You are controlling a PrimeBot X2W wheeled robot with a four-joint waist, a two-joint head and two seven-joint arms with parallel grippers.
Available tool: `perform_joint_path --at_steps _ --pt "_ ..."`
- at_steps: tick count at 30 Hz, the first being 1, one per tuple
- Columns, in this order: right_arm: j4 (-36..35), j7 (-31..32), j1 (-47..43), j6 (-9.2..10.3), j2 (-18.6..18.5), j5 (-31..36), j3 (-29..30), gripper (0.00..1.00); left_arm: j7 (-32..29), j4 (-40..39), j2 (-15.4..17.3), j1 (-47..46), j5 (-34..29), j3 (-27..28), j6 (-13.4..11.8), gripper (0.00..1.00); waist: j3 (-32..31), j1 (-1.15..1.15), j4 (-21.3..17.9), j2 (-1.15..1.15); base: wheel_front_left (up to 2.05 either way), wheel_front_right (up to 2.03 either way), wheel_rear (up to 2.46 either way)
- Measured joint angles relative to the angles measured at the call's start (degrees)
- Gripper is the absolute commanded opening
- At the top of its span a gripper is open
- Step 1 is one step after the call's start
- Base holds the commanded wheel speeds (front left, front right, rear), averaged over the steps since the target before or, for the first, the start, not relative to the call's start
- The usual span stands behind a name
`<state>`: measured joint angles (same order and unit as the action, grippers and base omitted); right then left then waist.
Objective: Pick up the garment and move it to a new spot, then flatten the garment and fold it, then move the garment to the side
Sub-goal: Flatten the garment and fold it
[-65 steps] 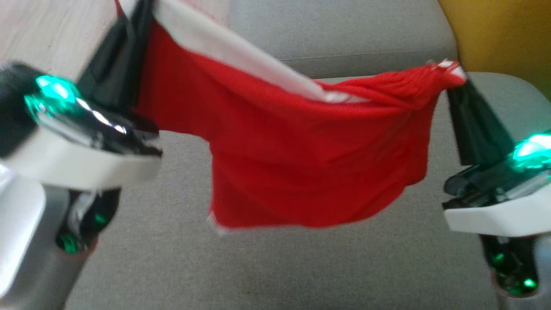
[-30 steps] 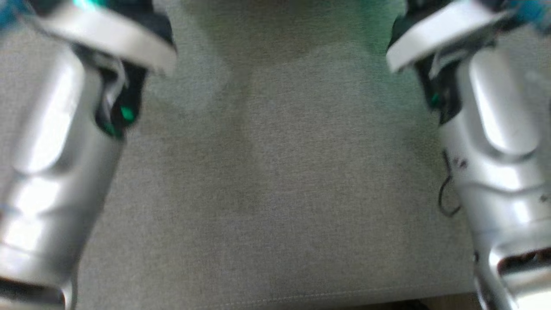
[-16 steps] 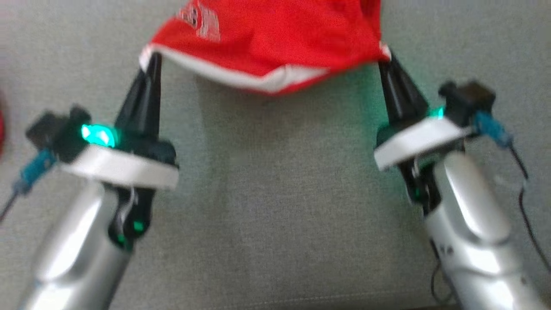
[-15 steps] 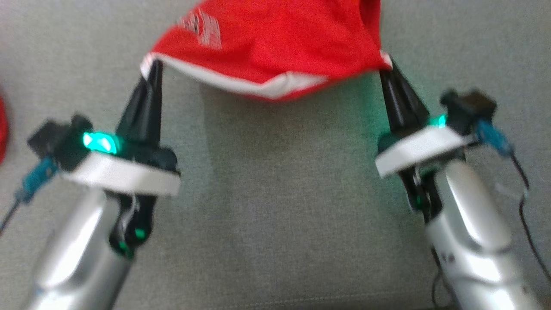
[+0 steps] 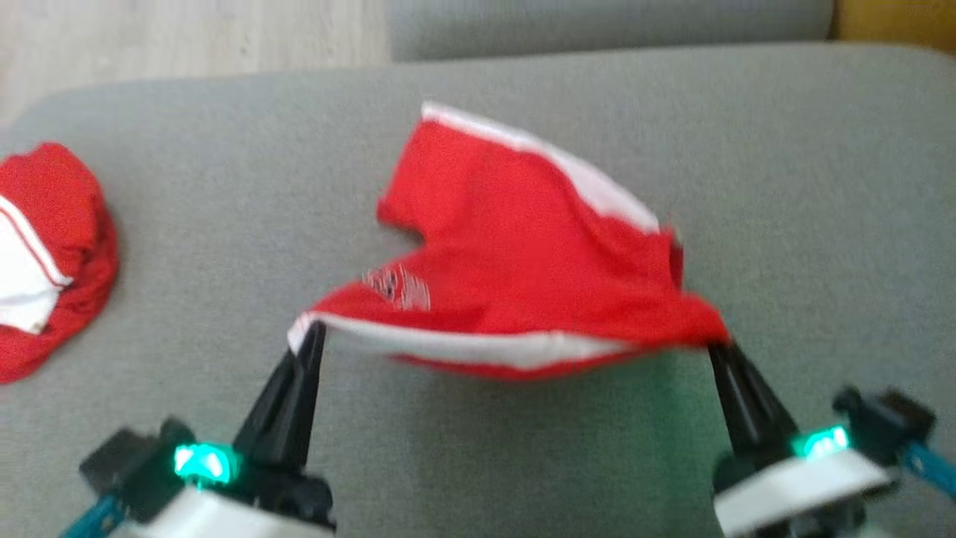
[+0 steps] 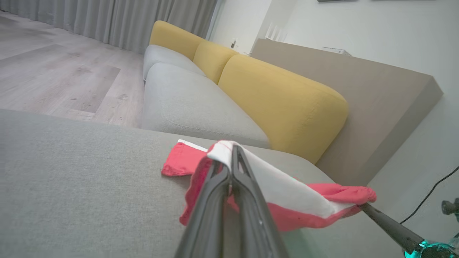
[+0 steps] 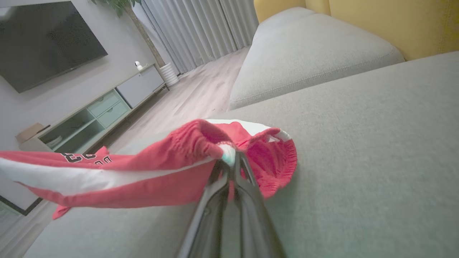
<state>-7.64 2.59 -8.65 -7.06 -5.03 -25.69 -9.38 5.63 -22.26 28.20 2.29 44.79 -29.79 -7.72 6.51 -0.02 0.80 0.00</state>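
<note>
Shorts of red mesh fabric with white trim (image 5: 523, 276) hang by one side edge, their far end resting mid-cushion. Left gripper (image 5: 312, 336) is clamped on a leg-hem corner, right gripper (image 5: 715, 353) on a waistband corner. Best, I judge, to draw both evenly toward the near edge, keeping the edge taut and low. Grey fabric sofa cushion (image 5: 224, 187) looks grippy. A crumpled red-and-white bundle (image 5: 52, 254) lies at its left edge. Yellow backrests (image 6: 279, 96) and pale wood floor (image 6: 53, 71) lie beyond.

Left gripper (image 5: 313, 333), right gripper (image 5: 717, 351): 2 tight pinches, well apart.
</note>
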Motion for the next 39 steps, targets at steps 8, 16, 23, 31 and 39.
perform_joint_path --at_steps 8,16,23,31,39 --pt "-8.33 6.26 -10.83 0.0 0.55 2.48 0.23 0.0 -3.97 -4.76 2.98 6.25 2.31 -0.63 -1.76 0.0 -2.52 0.01 0.54 0.0 0.0 0.0 0.0" --pt "-4.32 7.61 -9.71 0.0 1.62 2.37 0.36 0.0 -6.73 5.12 2.03 0.11 7.32 -0.59 2.76 0.0 -0.65 0.02 -0.49 0.0 0.0 0.0 0.0" --pt "1.89 6.7 1.47 0.0 2.41 0.64 0.31 0.0 -12.74 20.25 1.0 -18.47 8.18 -0.64 8.33 0.0 3.44 0.03 -3.26 0.0 0.0 0.0 0.0" --pt "14.24 2.61 14.41 0.0 2.41 -4.82 -3.63 0.0 -20.41 36.13 -0.02 -37.49 7.95 -1.03 11.17 0.0 9.08 0.04 -9.19 0.0 0.0 0.0 0.0" --pt "25.17 -3.64 26.6 0.0 2.32 -9.42 -10.03 0.0 -23.23 47.12 -0.04 -45.51 6.22 -1.76 12.3 0.0 14.58 0.04 -15.29 0.0 0.0 0.0 0.0"
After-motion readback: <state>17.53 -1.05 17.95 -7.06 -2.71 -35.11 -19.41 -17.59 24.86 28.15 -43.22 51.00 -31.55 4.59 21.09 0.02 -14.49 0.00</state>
